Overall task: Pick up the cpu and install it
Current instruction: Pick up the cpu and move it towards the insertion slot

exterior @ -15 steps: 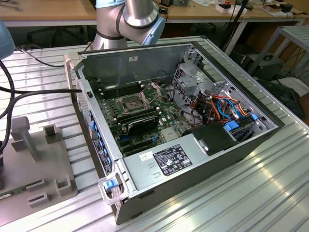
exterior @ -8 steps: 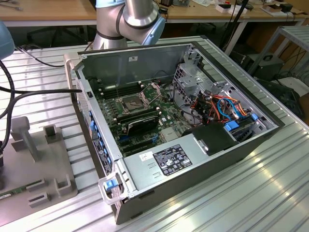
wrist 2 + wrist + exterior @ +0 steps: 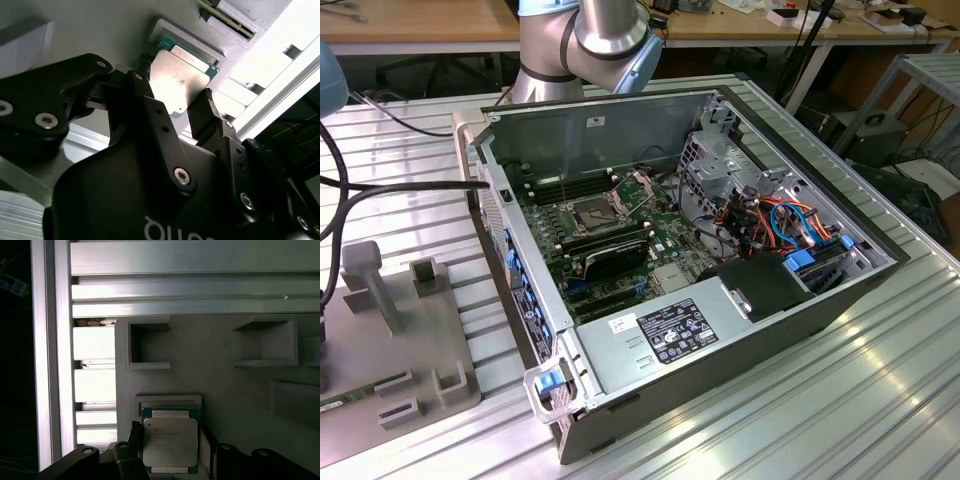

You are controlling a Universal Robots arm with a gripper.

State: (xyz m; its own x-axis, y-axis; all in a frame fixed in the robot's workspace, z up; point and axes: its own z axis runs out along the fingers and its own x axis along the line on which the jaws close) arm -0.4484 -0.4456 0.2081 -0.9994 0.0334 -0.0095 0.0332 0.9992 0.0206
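The cpu (image 3: 169, 442) is a small flat square chip with a dull silver top on a green board. It lies in a shallow pocket of a grey fixture (image 3: 220, 365), just below the pocket's raised rim. My gripper (image 3: 170, 430) straddles it, one black finger against each of two opposite edges. In the second wrist view the cpu (image 3: 179, 80) sits between the two fingers (image 3: 202, 112) of the gripper (image 3: 176, 79), which is shut on it. The open dark socket (image 3: 595, 212) sits on the motherboard inside the computer case (image 3: 650, 150).
The grey fixture (image 3: 410, 330) stands at the exterior view's left with raised blocks and square pockets, on a ribbed aluminium table (image 3: 840, 400). Inside the case are black memory sticks (image 3: 605, 247), a power supply (image 3: 670, 335) and coloured cables (image 3: 785, 225). The arm (image 3: 585, 40) rises behind the case.
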